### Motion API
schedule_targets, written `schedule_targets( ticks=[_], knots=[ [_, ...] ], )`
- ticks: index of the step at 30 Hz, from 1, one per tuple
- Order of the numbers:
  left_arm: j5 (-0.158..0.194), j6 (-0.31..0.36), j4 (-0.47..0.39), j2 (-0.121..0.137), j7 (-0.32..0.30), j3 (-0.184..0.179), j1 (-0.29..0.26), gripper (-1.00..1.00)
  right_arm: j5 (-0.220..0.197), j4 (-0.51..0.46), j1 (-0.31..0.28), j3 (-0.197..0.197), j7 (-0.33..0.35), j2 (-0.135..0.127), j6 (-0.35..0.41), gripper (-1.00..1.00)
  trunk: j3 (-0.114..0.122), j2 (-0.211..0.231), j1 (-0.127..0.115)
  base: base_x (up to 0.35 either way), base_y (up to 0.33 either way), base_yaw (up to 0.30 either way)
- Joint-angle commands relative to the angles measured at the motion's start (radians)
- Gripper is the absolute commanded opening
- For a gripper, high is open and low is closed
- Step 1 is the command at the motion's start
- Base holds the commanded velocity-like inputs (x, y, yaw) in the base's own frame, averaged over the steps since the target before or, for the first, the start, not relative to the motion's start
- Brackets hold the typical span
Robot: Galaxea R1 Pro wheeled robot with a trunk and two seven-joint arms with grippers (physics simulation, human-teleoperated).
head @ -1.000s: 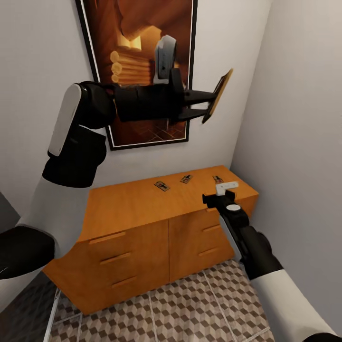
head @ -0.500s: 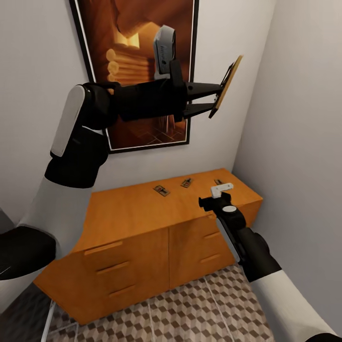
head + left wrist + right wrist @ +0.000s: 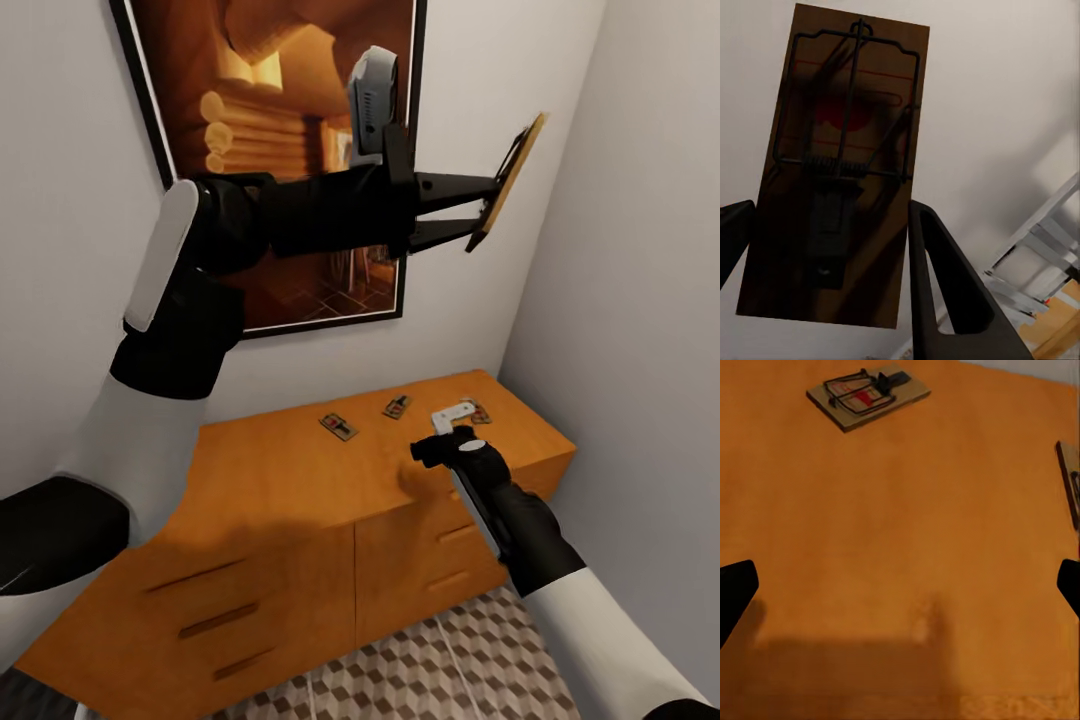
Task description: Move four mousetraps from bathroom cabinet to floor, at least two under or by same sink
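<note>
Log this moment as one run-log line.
left gripper: shut on mousetrap, raised | right gripper: open over cabinet top | three mousetraps on cabinet | floor placement: not yet done

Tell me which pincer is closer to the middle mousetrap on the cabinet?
Right. The right pincer hovers low over the cabinet, just beside the middle mousetrap. The left pincer is high up by the wall, holding another mousetrap.

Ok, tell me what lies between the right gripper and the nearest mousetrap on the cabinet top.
In the right wrist view, only bare orange cabinet top lies between the open right gripper and the mousetrap; a shadow crosses the near wood.
</note>
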Motion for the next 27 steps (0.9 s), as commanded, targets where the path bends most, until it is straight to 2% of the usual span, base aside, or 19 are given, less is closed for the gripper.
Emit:
schedule_targets(
  ticks=[1, 6, 7, 11, 12, 13, 14, 15, 16, 17, 18, 22, 27],
  knots=[
    [0.008, 0.002, 0.000, -0.001, 0.008, -0.003, -0.001, -1.00, 0.013, 0.000, -0.001, 0.005, -0.004, -0.001, 0.025, 1.00, -0.001, -0.001, 0.000, 0.097, 0.000, 0.000],
    [0.008, 0.002, -0.002, -0.004, 0.008, -0.013, -0.001, -1.00, 0.118, -0.033, -0.006, 0.010, -0.001, 0.000, 0.131, 1.00, -0.001, -0.001, 0.000, 0.032, 0.000, 0.000],
    [0.008, 0.002, -0.002, -0.004, 0.008, -0.014, -0.001, -1.00, 0.146, -0.059, -0.011, 0.010, -0.001, 0.000, 0.176, 1.00, -0.001, -0.001, 0.000, 0.007, 0.000, 0.000],
    [0.009, 0.002, -0.002, -0.004, 0.008, -0.015, -0.001, -1.00, 0.190, -0.118, -0.015, 0.012, 0.000, 0.000, 0.219, 1.00, -0.001, -0.001, 0.000, 0.003, 0.000, 0.000],
    [0.009, 0.002, -0.001, -0.004, 0.008, -0.015, -0.001, -1.00, 0.213, -0.137, -0.019, 0.012, 0.000, -0.001, 0.226, 1.00, -0.001, -0.001, 0.000, 0.001, 0.000, 0.000],
    [0.009, 0.002, -0.001, -0.004, 0.008, -0.016, -0.001, -1.00, 0.269, -0.163, -0.030, 0.011, 0.000, -0.001, 0.232, 1.00, -0.001, -0.001, 0.000, 0.000, 0.000, 0.000],
    [0.009, 0.002, -0.001, -0.004, 0.008, -0.016, -0.001, -1.00, 0.384, -0.191, -0.047, 0.009, 0.001, 0.000, 0.236, 1.00, -0.001, -0.001, 0.000, 0.000, 0.000, 0.000],
    [0.008, 0.002, -0.001, -0.004, 0.008, -0.017, -0.001, -1.00, 0.445, -0.199, -0.052, 0.009, 0.003, 0.000, 0.237, 1.00, -0.001, -0.001, 0.000, 0.000, 0.000, 0.000],
    [0.008, 0.002, -0.001, -0.004, 0.008, -0.017, -0.001, -1.00, 0.486, -0.203, -0.055, 0.008, 0.010, 0.000, 0.237, 1.00, -0.001, -0.001, 0.000, 0.000, 0.000, 0.000],
    [0.008, 0.002, -0.001, -0.004, 0.008, -0.017, -0.001, -1.00, 0.509, -0.205, -0.061, 0.008, 0.025, 0.000, 0.236, 1.00, -0.001, -0.001, 0.000, 0.000, 0.000, 0.000],
    [0.009, 0.002, 0.000, -0.003, 0.008, -0.021, 0.000, -1.00, 0.522, -0.206, -0.071, 0.008, 0.053, 0.000, 0.235, 1.00, -0.001, -0.001, 0.000, 0.000, 0.000, 0.000],
    [0.007, 0.001, 0.001, -0.004, 0.009, -0.068, 0.000, -1.00, 0.529, -0.202, -0.078, 0.008, 0.181, -0.001, 0.231, 1.00, -0.001, -0.001, 0.000, 0.000, 0.000, 0.000],
    [0.006, 0.000, 0.002, -0.004, 0.009, -0.082, 0.001, -1.00, 0.530, -0.195, -0.079, 0.003, 0.305, -0.003, 0.225, 1.00, -0.001, -0.001, 0.000, 0.080, 0.000, 0.000]
  ],
)
